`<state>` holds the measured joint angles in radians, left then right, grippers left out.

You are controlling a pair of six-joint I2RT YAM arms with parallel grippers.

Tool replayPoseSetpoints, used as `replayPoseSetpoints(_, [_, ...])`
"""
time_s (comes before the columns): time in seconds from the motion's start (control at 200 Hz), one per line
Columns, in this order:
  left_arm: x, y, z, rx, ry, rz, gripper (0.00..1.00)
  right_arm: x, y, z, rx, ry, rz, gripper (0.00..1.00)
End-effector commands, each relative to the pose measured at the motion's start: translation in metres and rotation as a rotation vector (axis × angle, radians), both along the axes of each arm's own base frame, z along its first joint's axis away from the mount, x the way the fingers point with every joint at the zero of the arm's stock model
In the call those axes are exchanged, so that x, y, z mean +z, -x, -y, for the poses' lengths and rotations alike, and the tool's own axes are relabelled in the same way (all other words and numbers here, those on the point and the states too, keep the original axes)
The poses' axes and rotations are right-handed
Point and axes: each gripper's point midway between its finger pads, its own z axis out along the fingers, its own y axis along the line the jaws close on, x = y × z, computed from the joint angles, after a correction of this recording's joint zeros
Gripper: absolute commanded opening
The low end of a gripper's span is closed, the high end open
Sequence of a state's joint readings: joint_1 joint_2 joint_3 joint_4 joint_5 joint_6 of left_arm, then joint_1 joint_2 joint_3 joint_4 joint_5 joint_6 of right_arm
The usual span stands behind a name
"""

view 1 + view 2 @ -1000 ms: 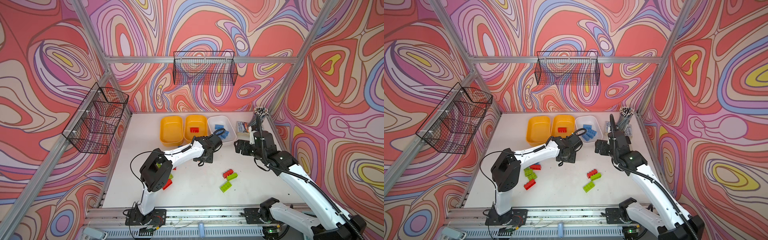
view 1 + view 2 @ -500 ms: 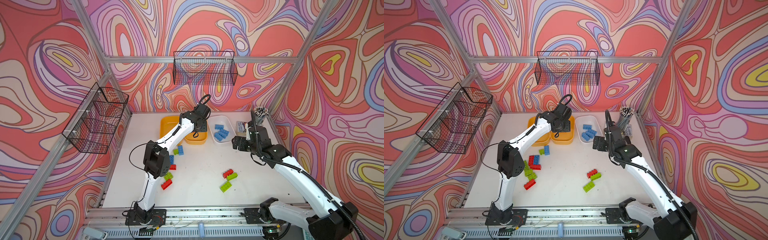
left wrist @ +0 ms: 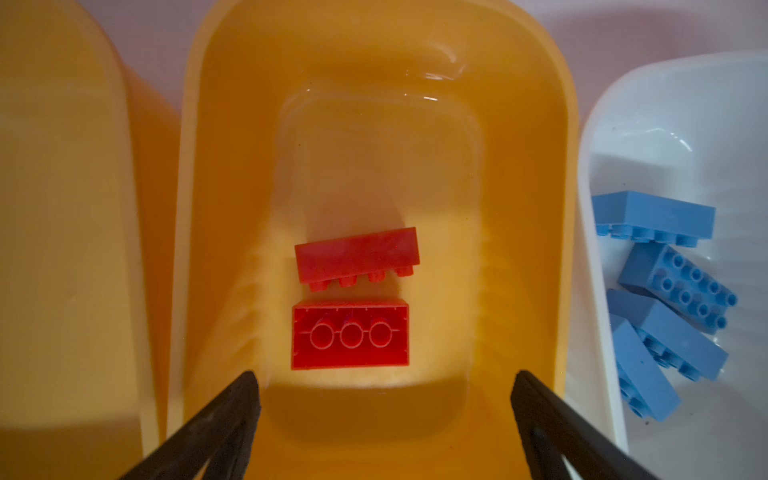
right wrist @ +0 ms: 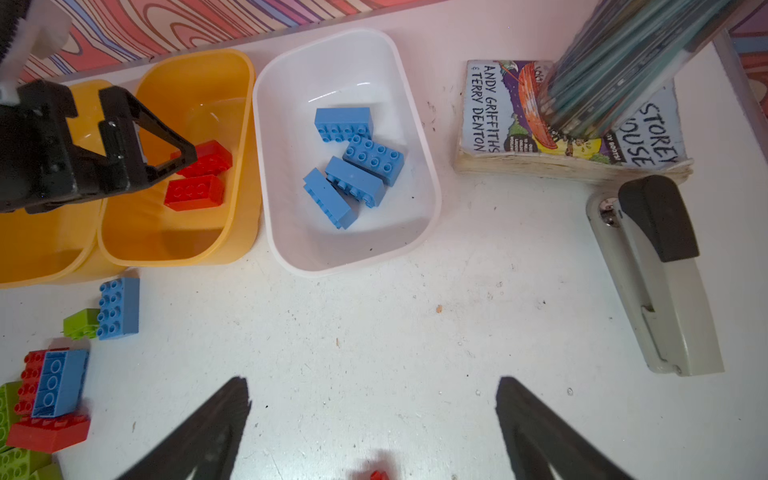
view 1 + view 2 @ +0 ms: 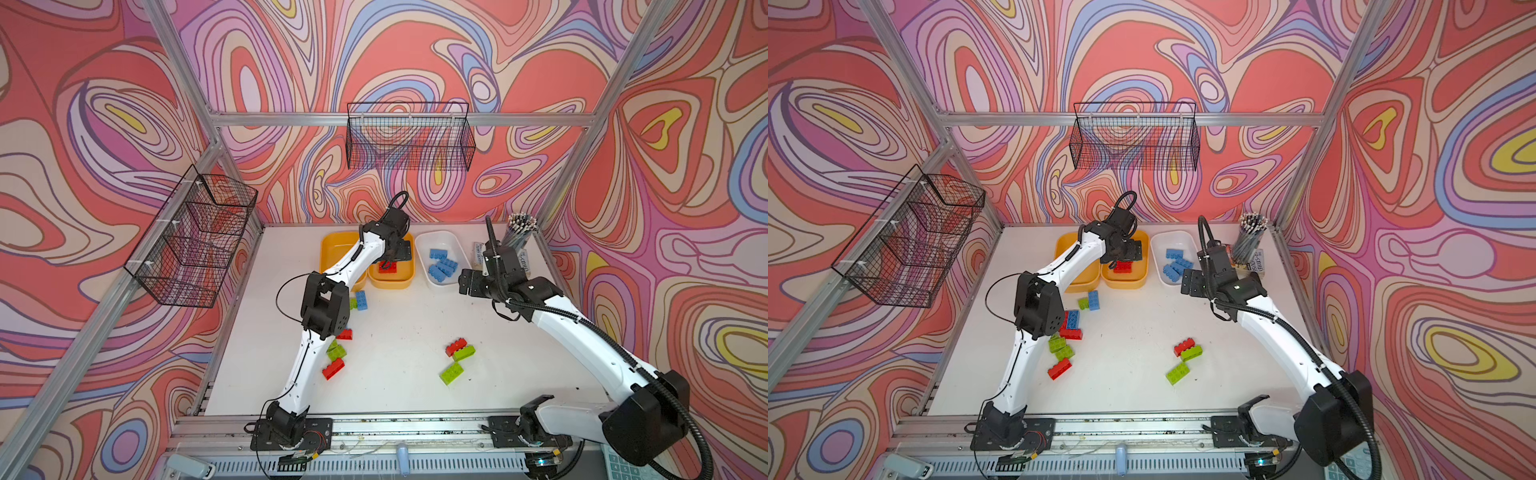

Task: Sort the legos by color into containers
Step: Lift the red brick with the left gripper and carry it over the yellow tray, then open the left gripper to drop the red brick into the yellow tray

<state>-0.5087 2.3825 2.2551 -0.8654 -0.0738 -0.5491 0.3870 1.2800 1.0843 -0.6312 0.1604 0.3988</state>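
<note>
Left side of table: mixed loose legos are piled beside the left arm. Over middle yellow tub, left gripper is held wide open, nothing gripped; 2 red bricks are lying inside. 4 blue bricks are contained in white tub. Just beside it, right gripper is held fully spread, empty, above the table. 3 stray bricks are left centre-right.

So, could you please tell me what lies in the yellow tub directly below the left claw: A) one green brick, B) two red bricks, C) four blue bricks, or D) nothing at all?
B: the left wrist view shows two red bricks on the floor of the yellow tub below the open left claw, while the blue bricks lie in the white tub beside it.
</note>
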Motion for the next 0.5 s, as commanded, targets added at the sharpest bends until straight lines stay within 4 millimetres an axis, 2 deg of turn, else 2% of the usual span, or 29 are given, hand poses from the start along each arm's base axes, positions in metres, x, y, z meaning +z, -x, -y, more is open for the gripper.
replayPoseSetpoints(0.0, [0.035, 0.017, 0.001, -0.028, 0.044, 0.037, 1.00, -0.020, 0.006, 0.000, 0.000, 0.000, -0.047, 0.98])
replayPoseSetpoints(0.115, [0.045, 0.043, -0.004, -0.045, 0.067, 0.048, 1.00, -0.042, 0.018, -0.005, 0.024, -0.020, -0.114, 0.98])
replayPoseSetpoints(0.205, [0.048, 0.071, -0.011, -0.059, 0.064, 0.049, 1.00, -0.058, 0.029, -0.008, 0.045, -0.037, -0.163, 0.98])
replayPoseSetpoints(0.371, [0.044, 0.132, -0.027, -0.095, 0.059, 0.039, 1.00, -0.076, 0.049, -0.019, 0.085, -0.050, -0.214, 0.97])
replayPoseSetpoints(0.496, [0.038, 0.176, -0.037, -0.108, 0.066, 0.030, 1.00, -0.092, 0.064, -0.035, 0.122, -0.034, -0.250, 0.95])
